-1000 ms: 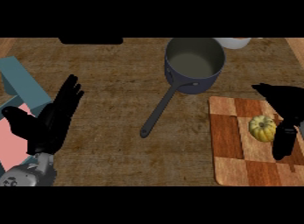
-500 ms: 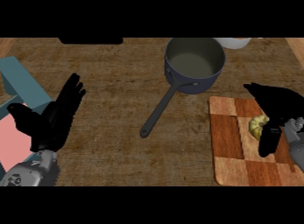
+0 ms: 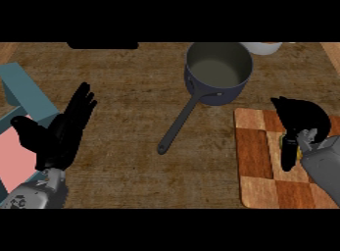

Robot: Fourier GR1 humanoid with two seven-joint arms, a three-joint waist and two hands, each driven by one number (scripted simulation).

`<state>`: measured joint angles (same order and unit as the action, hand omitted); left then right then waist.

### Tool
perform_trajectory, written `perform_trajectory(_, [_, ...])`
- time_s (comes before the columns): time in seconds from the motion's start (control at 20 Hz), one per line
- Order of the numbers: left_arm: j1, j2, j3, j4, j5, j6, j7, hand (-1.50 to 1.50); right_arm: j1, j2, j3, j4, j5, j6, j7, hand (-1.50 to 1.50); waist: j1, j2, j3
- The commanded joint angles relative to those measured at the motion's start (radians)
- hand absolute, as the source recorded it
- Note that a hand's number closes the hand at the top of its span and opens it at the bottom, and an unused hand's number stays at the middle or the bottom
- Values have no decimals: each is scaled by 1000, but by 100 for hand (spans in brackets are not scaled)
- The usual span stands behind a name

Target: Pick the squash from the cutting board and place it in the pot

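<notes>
The counter (image 3: 129,98) carries the board (image 3: 259,162) at the right and the pot (image 3: 217,71) just beyond its far corner, handle trailing toward the middle, so the carry should be short. The right hand (image 3: 301,120) hangs over the board with fingers still open above the squash (image 3: 289,149), of which only a yellow sliver shows; likely closing next to lift. The left hand (image 3: 60,135) rests near the left edge, fingers straight and apart, clear of the work
</notes>
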<state>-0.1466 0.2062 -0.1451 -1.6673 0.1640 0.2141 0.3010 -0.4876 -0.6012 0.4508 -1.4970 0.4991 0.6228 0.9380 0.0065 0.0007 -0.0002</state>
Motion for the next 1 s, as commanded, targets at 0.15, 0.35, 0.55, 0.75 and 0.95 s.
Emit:
perform_trajectory(0.15, [15,-13,45,26,11,-38,-36,0,55,9,-22,50,98,58,-19,-150,-5,-1,0])
perform_trajectory(0.35, [49,-5,54,14,20,-65,-52,0,44,65,0,170,176,26,-18,-150,1,1,0])
perform_trajectory(0.55, [23,-20,28,-34,-21,-43,17,0,-1,65,-26,288,227,52,-112,-150,3,1,0])
perform_trajectory(0.75, [42,11,102,-7,36,-114,-4,0,49,106,-27,246,273,77,-78,-150,0,0,0])
perform_trajectory(0.95, [-11,-41,78,9,-47,-53,23,0,118,95,-89,194,311,79,-126,-150,-7,-1,0])
